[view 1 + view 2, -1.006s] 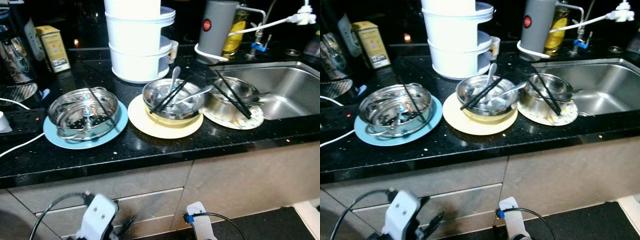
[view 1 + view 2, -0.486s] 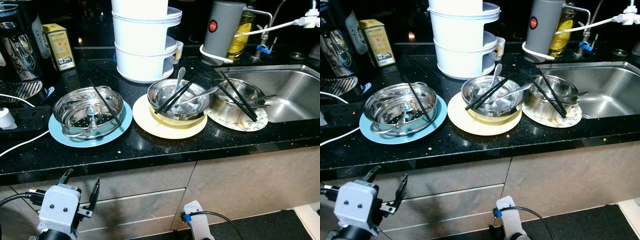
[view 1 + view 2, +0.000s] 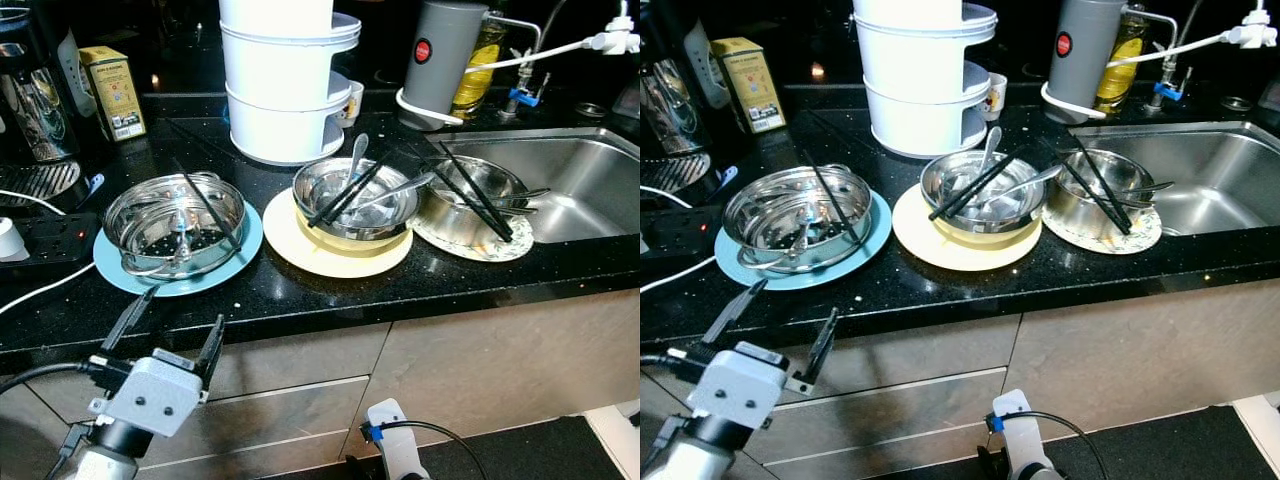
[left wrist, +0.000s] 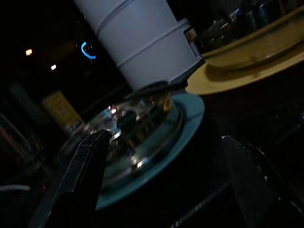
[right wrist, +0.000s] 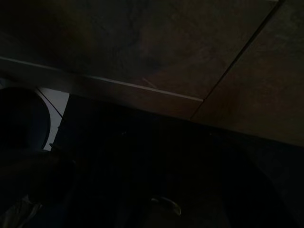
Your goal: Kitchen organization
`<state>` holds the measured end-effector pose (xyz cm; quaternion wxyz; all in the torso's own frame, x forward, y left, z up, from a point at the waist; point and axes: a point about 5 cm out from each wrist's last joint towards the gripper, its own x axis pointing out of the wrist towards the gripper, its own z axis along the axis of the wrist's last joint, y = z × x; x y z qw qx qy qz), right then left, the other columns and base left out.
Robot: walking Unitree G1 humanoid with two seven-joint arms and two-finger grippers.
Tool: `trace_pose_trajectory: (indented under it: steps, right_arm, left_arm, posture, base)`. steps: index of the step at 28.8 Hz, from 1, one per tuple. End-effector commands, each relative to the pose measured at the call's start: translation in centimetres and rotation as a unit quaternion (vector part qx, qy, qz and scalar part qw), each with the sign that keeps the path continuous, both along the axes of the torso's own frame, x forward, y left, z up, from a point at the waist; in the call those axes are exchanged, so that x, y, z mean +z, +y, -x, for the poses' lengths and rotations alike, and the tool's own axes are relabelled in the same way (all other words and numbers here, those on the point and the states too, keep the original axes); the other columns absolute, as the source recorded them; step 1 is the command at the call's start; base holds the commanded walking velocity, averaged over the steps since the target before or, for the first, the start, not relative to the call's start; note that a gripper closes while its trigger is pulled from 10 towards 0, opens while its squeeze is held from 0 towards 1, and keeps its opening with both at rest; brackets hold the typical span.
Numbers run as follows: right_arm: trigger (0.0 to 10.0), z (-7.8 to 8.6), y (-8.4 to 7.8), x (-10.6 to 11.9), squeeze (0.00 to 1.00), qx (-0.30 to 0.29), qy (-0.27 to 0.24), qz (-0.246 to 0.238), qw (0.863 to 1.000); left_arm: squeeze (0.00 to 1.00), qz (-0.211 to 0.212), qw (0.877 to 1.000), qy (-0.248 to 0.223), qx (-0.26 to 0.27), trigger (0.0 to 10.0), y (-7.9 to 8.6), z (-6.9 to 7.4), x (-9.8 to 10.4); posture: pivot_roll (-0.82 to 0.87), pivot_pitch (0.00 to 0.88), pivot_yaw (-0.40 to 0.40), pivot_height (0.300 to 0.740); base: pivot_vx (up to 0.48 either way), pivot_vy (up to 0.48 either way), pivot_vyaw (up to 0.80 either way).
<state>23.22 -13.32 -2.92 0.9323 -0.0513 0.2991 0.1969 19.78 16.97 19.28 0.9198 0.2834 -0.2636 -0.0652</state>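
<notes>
Three sets of dirty dishes line the black counter (image 3: pixel 300 300). A steel steamer pot (image 3: pixel 175 225) with chopsticks sits on a blue plate (image 3: pixel 120 275). A steel bowl (image 3: pixel 352 195) with chopsticks and a spoon rests on a yellow plate (image 3: pixel 330 262). A third steel bowl (image 3: pixel 465 195) with chopsticks stands on a patterned plate (image 3: pixel 490 245) beside the sink (image 3: pixel 580 180). My left gripper (image 3: pixel 185 306) is open at the counter's front edge, just below the blue plate (image 4: pixel 190 118), holding nothing. My right arm (image 3: pixel 390 450) hangs idle by the cabinet.
A tall white stacked container (image 3: pixel 285 80) stands behind the bowls, a grey water filter to its right. A yellow tin (image 3: pixel 112 92), a coffee machine (image 3: pixel 30 100) and a black power strip (image 3: pixel 45 240) with a white cable occupy the left.
My left arm has risen from low in front of the drawers up to the counter edge, its open fingers now near the blue plate. The dishes have not moved.
</notes>
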Motion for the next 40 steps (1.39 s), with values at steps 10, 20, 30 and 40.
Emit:
trace_pose_trajectory:
  steps: [10,20,30,40]
  right_arm:
    - [10.0,0.2,-0.3,-0.2,0.00,-0.009,0.000,0.001,1.000]
    - [10.0,-0.1,-0.2,0.0,0.00,-0.009,-0.006,0.000,1.000]
    - [10.0,-0.2,0.0,0.1,0.00,-0.011,-0.011,-0.003,1.000]
    - [10.0,-0.1,-0.1,0.1,0.00,-0.017,-0.011,-0.004,1.000]
  left_arm:
    - [0.00,-0.008,0.999,-0.035,-0.008,10.0,-1.5,-1.4,0.9]
    - [0.00,-0.017,0.998,-0.061,-0.011,10.0,-2.0,-3.3,1.5]
    - [0.00,-0.023,0.997,-0.071,-0.018,10.0,-2.3,-5.0,1.7]
    - [0.00,-0.032,0.998,-0.058,-0.022,0.8,-2.3,-6.5,1.0]
  posture:
    - [-0.03,0.138,-0.057,0.740]
    - [-0.04,0.126,-0.058,0.740]
    - [-0.05,0.123,-0.053,0.740]
    - [-0.05,0.130,-0.044,0.740]
  base:
    - [0.000,0.000,0.00]
    - [0.000,0.000,0.00]
    - [0.000,0.000,0.00]
    - [0.000,0.000,0.00]
